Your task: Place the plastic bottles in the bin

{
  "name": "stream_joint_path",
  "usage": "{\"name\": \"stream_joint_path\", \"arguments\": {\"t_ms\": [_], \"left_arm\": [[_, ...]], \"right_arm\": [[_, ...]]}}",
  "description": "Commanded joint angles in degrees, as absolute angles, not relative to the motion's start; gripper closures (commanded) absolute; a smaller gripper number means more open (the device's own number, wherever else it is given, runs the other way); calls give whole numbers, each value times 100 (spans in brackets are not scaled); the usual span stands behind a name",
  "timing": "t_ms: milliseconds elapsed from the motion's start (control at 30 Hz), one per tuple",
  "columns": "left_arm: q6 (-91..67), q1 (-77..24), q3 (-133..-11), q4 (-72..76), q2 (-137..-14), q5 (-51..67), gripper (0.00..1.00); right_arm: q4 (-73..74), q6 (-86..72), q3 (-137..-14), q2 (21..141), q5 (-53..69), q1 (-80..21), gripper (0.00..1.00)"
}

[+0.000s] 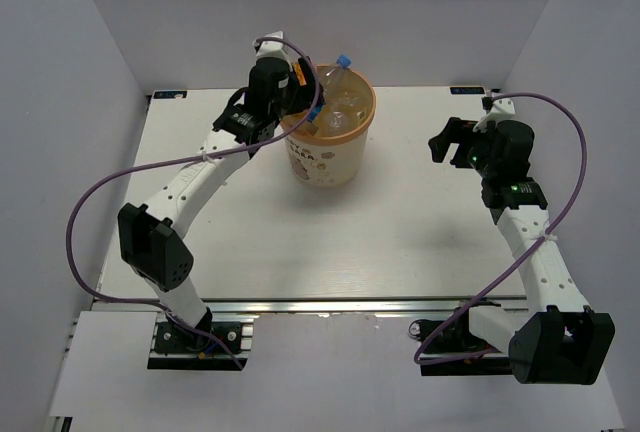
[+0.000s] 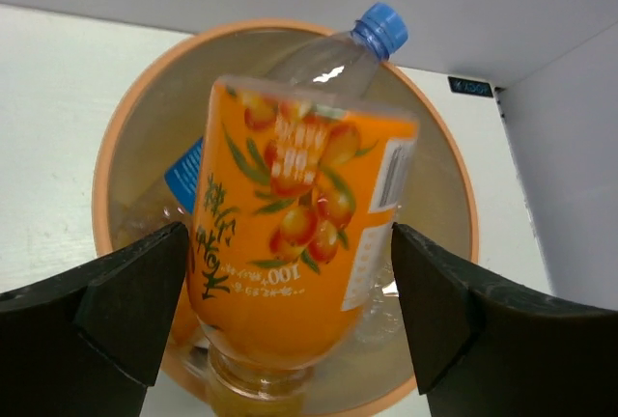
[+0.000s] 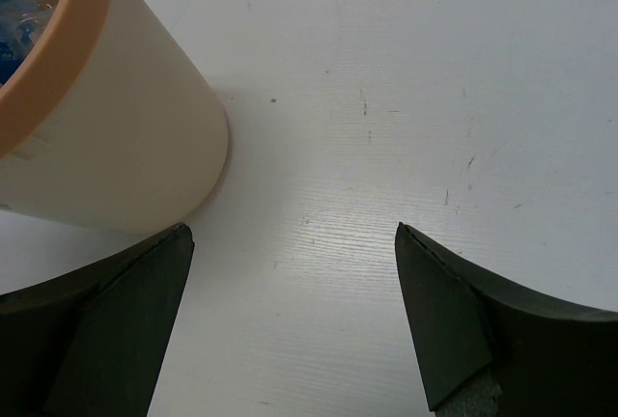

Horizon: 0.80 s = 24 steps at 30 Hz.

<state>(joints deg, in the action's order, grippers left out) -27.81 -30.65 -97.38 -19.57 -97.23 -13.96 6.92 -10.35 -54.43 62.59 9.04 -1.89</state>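
The bin [image 1: 325, 162], a tan-orange bucket, stands at the back centre of the table. Inside it lie several clear plastic bottles, and one with a blue cap [image 1: 343, 60] leans up over the rim. My left gripper [image 1: 308, 102] hangs over the bin's left rim. In the left wrist view an orange-labelled bottle [image 2: 290, 166] hangs neck down above the bin [image 2: 111, 147]. It sits between my left gripper's [image 2: 290, 243] fingers, with a thin gap on each side. The blue-capped bottle [image 2: 333, 60] lies behind it. My right gripper [image 1: 445, 142] is open over bare table [image 3: 293, 234].
The bin's pale wall [image 3: 116, 137] shows at the left of the right wrist view, a short way from the right fingers. White walls close the table at the back and both sides. Purple cables loop beside each arm.
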Motion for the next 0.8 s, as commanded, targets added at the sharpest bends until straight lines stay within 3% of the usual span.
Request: {"name": "stream_joint_path", "arguments": {"t_ms": [0, 267, 433, 500, 767], "left_arm": [[-2891, -3146, -10036, -2275, -9667, -1765, 2], [-2733, -3146, -10775, -2715, -9774, -2161, 2], [-2698, -2928, -10882, -3137, -9590, -3145, 2], [-2977, -2393, -10540, -3173, -9221, -3085, 2], [-3919, -301, -6967, -2673, -7200, -2997, 2]], "right_arm": [[518, -1072, -5423, 6144, 844, -158, 11], [633, -1028, -5484, 6161, 958, -167, 11], [624, -1055, -5476, 6038, 801, -158, 11], [580, -1072, -5423, 5960, 643, -167, 11], [247, -1283, -5107, 5687, 448, -167, 11]]}}
